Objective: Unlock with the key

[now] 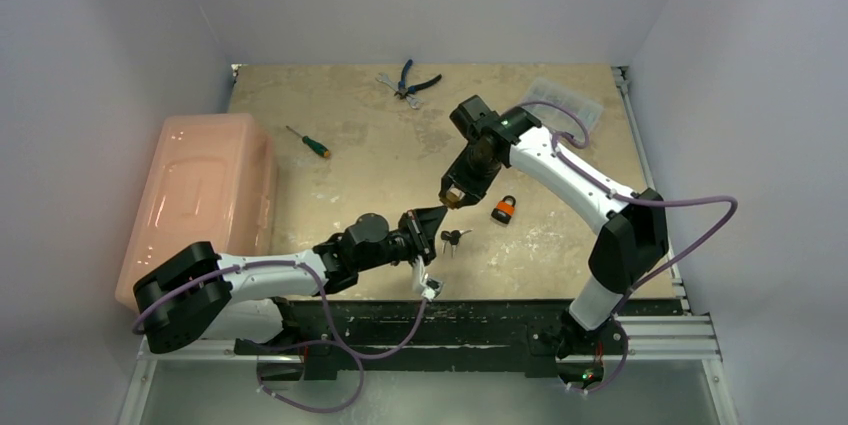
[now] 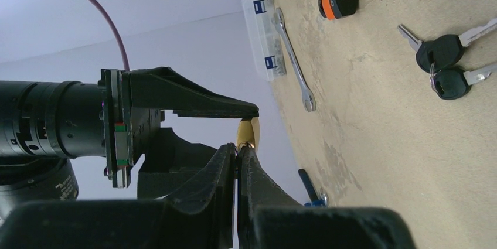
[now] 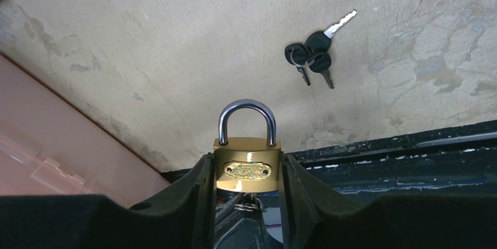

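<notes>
Padlock (image 1: 455,201), brass, hangs above the surface (image 1: 350,185), clamped in the right hand (image 1: 450,195), and the left hand (image 1: 437,216) meets it from the side. Spare keys (image 1: 455,237) and an orange lock (image 1: 504,209) lie just beside. Left wrist: the left hand is pressed together on something thin, its tips at the brass underside. Right wrist: the body is squeezed by its sides, the shackle is seated in both holes, and a key (image 3: 247,204) with its ring peeks out beneath. The key looks inserted, or nearly so; the turn and the shackle's release remain.
</notes>
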